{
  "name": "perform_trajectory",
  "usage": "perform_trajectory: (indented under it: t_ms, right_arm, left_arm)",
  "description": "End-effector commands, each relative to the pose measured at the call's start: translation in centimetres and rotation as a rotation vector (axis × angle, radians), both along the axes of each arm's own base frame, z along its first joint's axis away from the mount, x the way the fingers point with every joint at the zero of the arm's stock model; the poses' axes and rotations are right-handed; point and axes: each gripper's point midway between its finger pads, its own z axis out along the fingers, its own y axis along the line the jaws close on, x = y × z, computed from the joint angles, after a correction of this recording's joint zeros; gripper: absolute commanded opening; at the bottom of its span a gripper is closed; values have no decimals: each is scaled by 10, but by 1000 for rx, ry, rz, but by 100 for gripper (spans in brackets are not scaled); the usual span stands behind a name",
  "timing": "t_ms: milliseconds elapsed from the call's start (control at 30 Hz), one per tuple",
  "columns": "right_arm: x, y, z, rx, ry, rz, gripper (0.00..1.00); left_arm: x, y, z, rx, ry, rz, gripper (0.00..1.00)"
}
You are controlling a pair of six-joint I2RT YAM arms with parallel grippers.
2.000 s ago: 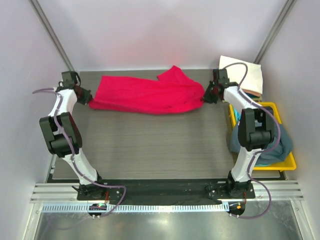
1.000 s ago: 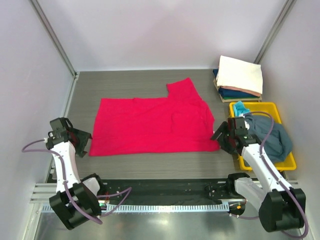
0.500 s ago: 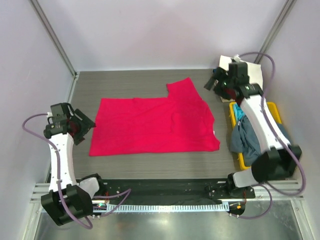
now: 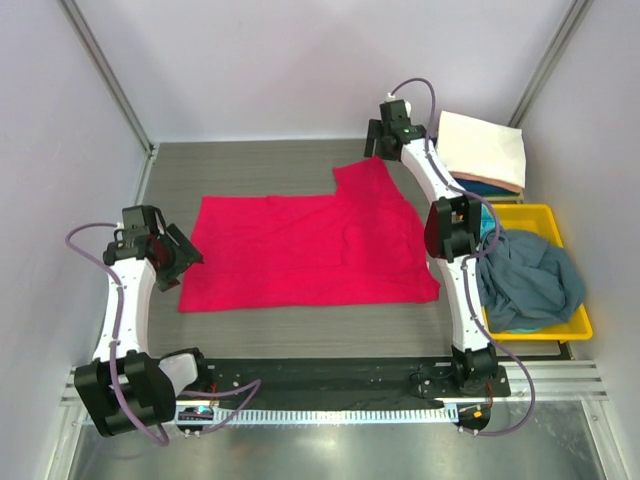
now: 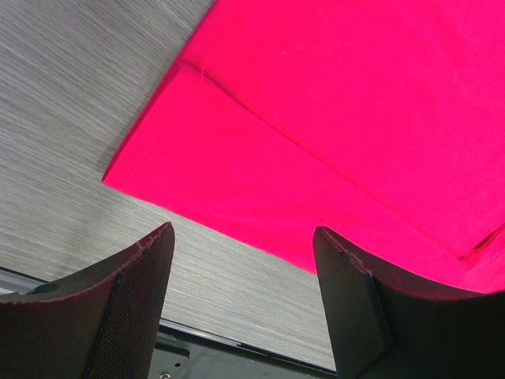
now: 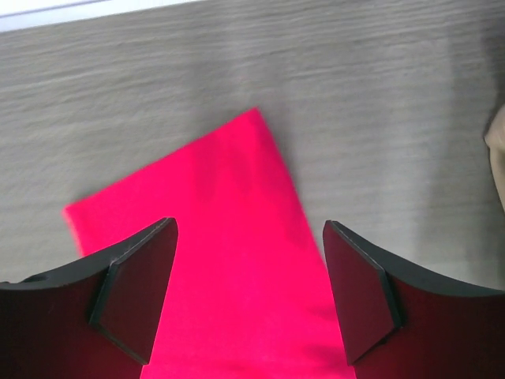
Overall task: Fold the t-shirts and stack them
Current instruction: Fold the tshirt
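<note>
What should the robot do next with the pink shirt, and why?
Probably lower the right pincer onto the sleeve and pinch it. It and the left pincer are open and empty, the pink shirt lies folded in half, and that sleeve sticks out just below it.

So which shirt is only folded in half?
The bright pink t-shirt, lying folded in half on the table. The cream-white one sits folded in the far right corner, and the blue-grey one is bunched up in the yellow tray.
</note>
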Motion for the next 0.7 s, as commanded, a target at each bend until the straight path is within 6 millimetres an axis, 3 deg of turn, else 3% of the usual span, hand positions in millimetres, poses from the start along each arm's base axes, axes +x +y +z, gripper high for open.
perform_trajectory:
  t_ms: [0, 133, 400, 500, 667]
  right_arm:
    - [32, -13, 33, -40, -146, -56, 81]
    - [54, -4, 13, -11, -210, -48, 84]
    - [66, 4, -47, 4, -179, -32, 83]
    - [68, 5, -63, 13, -165, -27, 74]
    - [67, 10, -69, 37, -161, -3, 45]
  left_arm:
    - [8, -2, 4, 5, -40, -28, 72]
    - [8, -7, 7, 10, -59, -47, 70]
    - [8, -9, 9, 29, -69, -50, 69]
    - [8, -9, 9, 27, -66, -49, 68]
    - [8, -8, 8, 32, -66, -41, 67]
